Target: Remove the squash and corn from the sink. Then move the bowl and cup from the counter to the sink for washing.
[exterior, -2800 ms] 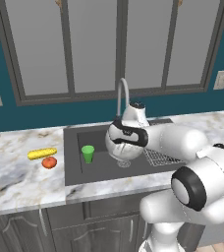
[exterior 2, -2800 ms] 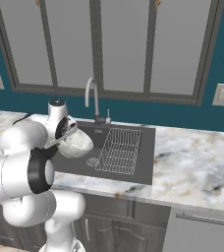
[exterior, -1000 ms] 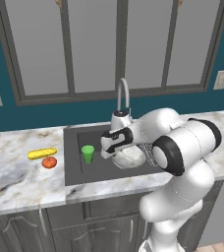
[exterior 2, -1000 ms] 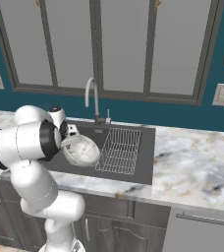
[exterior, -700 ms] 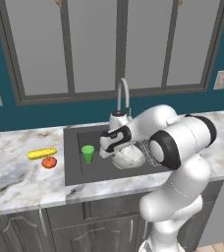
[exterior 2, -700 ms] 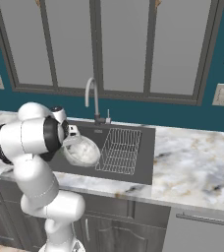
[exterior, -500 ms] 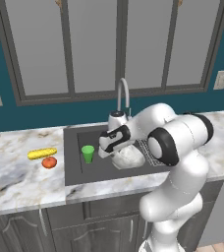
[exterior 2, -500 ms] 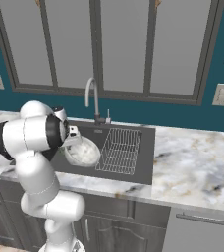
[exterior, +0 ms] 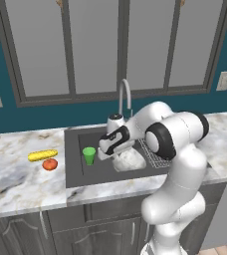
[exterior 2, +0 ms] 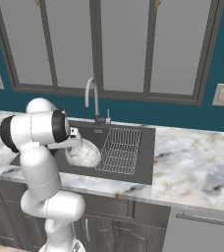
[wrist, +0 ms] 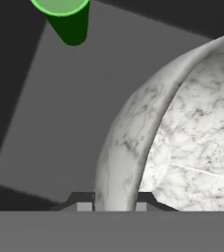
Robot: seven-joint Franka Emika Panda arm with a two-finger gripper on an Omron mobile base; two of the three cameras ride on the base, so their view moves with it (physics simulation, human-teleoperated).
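Fingertips (wrist: 84, 203) of the gripper (exterior: 109, 151) sit one on each side of the bowl's (exterior: 129, 160) rim, pinching it: one pad against the outer wall, the other inside. The speckled grey-white bowl hangs tilted from that grip, low inside the sink (exterior: 78, 172), its open face turned to the side of the gripper away from the cup. From the right base camera the bowl (exterior 2: 84, 153) looks close to the basin floor, though I cannot tell whether it touches.

Just beyond the gripper, on the outer-wall side of the bowl, the green cup (exterior: 89, 155) stands upright on the sink floor, apart from both the fingers and the bowl. In the hand camera the cup (wrist: 65, 18) sits ahead of the fingertips, with bare dark basin between.

On the bowl's far side from the cup, the wire rack (exterior 2: 120, 148) lies in the sink, just beside the bowl. Behind the gripper the curved faucet (exterior: 123, 97) rises from the back edge of the basin.

Farther off, past the cup and over the sink's edge, the corn (exterior: 42, 155) lies on the marbled counter (exterior: 16, 179), with the squash (exterior: 50, 164) just beside it, both well apart from the gripper.
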